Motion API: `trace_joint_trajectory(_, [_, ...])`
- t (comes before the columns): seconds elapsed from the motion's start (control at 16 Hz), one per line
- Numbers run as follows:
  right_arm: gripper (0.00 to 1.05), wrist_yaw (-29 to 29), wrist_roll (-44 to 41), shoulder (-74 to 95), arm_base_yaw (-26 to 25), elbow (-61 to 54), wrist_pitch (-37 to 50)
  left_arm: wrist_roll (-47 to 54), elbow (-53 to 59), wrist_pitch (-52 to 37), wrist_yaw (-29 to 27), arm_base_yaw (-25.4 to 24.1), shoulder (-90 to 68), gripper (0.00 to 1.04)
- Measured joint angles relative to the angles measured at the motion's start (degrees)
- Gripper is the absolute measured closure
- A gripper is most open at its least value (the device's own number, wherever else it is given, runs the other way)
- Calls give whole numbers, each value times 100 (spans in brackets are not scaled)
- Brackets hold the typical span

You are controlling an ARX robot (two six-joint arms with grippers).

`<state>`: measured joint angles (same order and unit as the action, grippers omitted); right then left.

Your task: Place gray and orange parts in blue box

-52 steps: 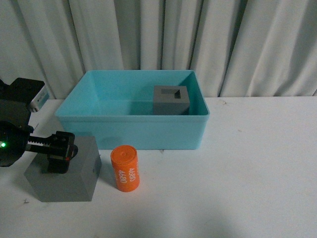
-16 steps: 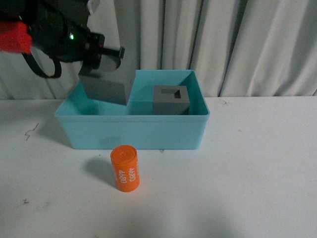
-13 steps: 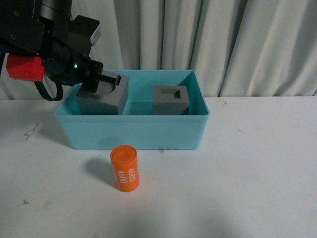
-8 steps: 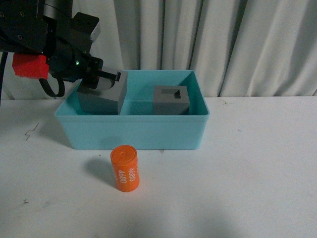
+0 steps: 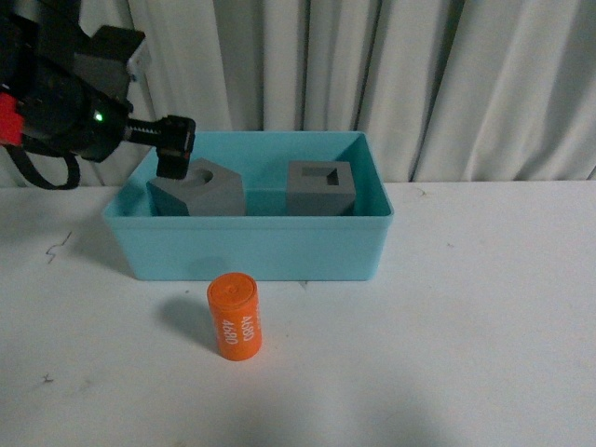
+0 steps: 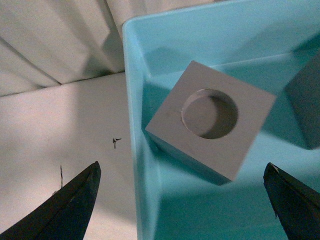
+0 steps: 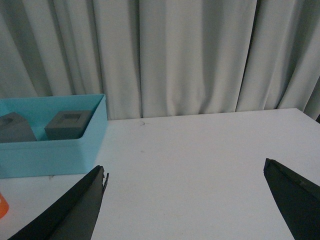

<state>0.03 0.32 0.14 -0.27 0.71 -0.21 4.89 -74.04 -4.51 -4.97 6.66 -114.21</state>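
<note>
Hovering over the left end of the blue box (image 5: 251, 247), the left pincer (image 6: 181, 167) is holding nothing, its fingers spread wide apart on either side of the gray cube with the round hole (image 5: 197, 189). That cube is lying inside the box near the left wall, flat but turned at an angle to the walls. Whether it is touching the wall I cannot tell. The gray cube with the square hole (image 5: 321, 186) is sitting flat in the box toward its right rear. So both cubes are looking done, and the orange cylinder (image 5: 235, 315) is waiting upright on the worktop (image 5: 466, 317) just in front of the box, apart from it.

The right pincer (image 7: 184, 166) is also gaping empty, over bare worktop well to the right.

The step in hand seems to be clearing the left arm from the box. Doing it well is probably a matter of rising straight up first, so neither finger is clipping the turned cube or the rim. After that, the cylinder is asking for a squeeze across its round side, centred so it is not tipping or rolling. It is then needing a carry high over the front wall into the open floor between the cubes.
</note>
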Motion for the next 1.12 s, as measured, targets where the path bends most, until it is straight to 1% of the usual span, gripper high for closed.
trace_joint_trajectory(0.06, [6, 0, -2, 0, 0, 0, 2, -313, 380, 278, 415, -96, 669, 7])
trace_joint_trajectory(0.12, [6, 0, -2, 0, 0, 0, -2, -597, 824, 485, 868, -192, 1394, 7])
trace_joint_trajectory(0.25, [6, 0, -2, 0, 0, 0, 0, -1067, 2192, 949, 2000, -584, 3283, 7])
trace_joint_trajectory(0.31, [6, 0, -2, 0, 0, 0, 0, -1106, 2896, 1300, 2374, -789, 4087, 7])
trace_joint_trajectory(0.38, [6, 0, -2, 0, 0, 0, 0, -1071, 3790, 1707, 2583, -1051, 4994, 7])
trace_joint_trajectory(0.44, [6, 0, -2, 0, 0, 0, 0, -1130, 5200, 3143, 2597, -1998, 7077, 7])
trace_joint_trajectory(0.5, [6, -4, -2, 0, 0, 0, 2, -968, 5984, 1309, 2024, -1952, 7987, 17])
trace_joint_trajectory(0.56, [6, 2, -2, 2, -2, 0, 7, -774, 6620, 107, 1709, -1753, 8859, 28])
trace_joint_trajectory(0.62, [6, -2, -2, 7, -4, 0, -2, -678, 6999, -767, 1469, -1569, 9377, 40])
trace_joint_trajectory(0.69, [6, -2, -2, 4, -4, 0, 4, -601, 7060, -1062, 1303, -1458, 9551, 55])
trace_joint_trajectory(0.75, [6, -2, -2, 7, -4, 0, -2, -592, 7082, -951, 1104, -1309, 9713, 67])
trace_joint_trajectory(0.81, [6, -2, -2, 7, -4, 0, 0, -592, 7134, -855, 643, -848, 9836, 78])
trace_joint_trajectory(0.88, [6, -4, -2, 4, -4, 0, 0, -581, 7173, -765, 601, -601, 9965, 91])
trace_joint_trajectory(0.94, [6, 0, -2, 4, -4, 0, 2, -581, 7191, -728, 498, -643, 10028, 102])
trace_joint_trajectory(1.12, [6, -2, -2, 4, -4, 0, 2, -573, 7346, -603, 487, -664, 10360, 103])
